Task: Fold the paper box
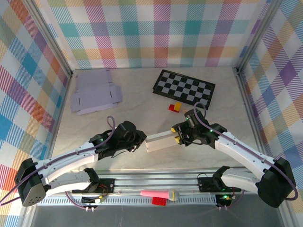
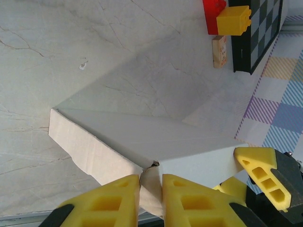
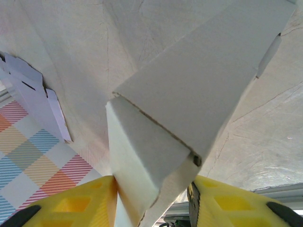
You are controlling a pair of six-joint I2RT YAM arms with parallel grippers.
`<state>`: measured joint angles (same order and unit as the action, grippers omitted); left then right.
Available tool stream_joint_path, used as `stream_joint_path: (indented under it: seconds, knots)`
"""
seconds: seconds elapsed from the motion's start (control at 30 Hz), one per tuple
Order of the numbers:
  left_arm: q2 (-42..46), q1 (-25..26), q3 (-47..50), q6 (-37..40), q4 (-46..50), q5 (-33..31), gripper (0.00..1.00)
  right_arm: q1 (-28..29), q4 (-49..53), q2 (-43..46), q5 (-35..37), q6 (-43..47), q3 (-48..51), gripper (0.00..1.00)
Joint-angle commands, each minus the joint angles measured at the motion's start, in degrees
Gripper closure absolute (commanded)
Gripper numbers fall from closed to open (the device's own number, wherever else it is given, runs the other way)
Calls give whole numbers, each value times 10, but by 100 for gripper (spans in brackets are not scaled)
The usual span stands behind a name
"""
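While the box (image 1: 160,142) is over mid counter (image 1: 132,113) between both arms: long matte white cardboard sleeve, sharp creases, raw brown cut edges. Left jaws nearly closed, pinching a thin end flap. Right jaws part open, clamped across the opposite end. Yellow fingers (image 2: 113,203) hide the flap's base.

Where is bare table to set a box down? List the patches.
Free: the table between the flat cardboard and the checkerboard; also left front, below the cardboard. Crowded: around the blocks beside the checkerboard, and around the paper box mid-front.
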<state>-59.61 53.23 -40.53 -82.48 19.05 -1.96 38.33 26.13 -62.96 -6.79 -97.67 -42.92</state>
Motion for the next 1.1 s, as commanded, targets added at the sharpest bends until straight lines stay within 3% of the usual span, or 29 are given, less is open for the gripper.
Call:
stream_joint_path:
  seconds: [0.0,0.3,0.47,0.63,1.07]
  knots:
    - [-6,13,19,18,35,18,84,3,67,-21,5,3,8,57]
    - [-7,26,35,28,48,15,86,3,64,-23,5,3,9,57]
    - [14,25,13,28,90,-15,78,3,67,-20,5,4,10,57]
    - [-7,23,20,19,42,4,78,4,67,-20,4,3,12,57]
    - [-21,32,37,23,34,9,86,3,67,-19,5,3,12,57]
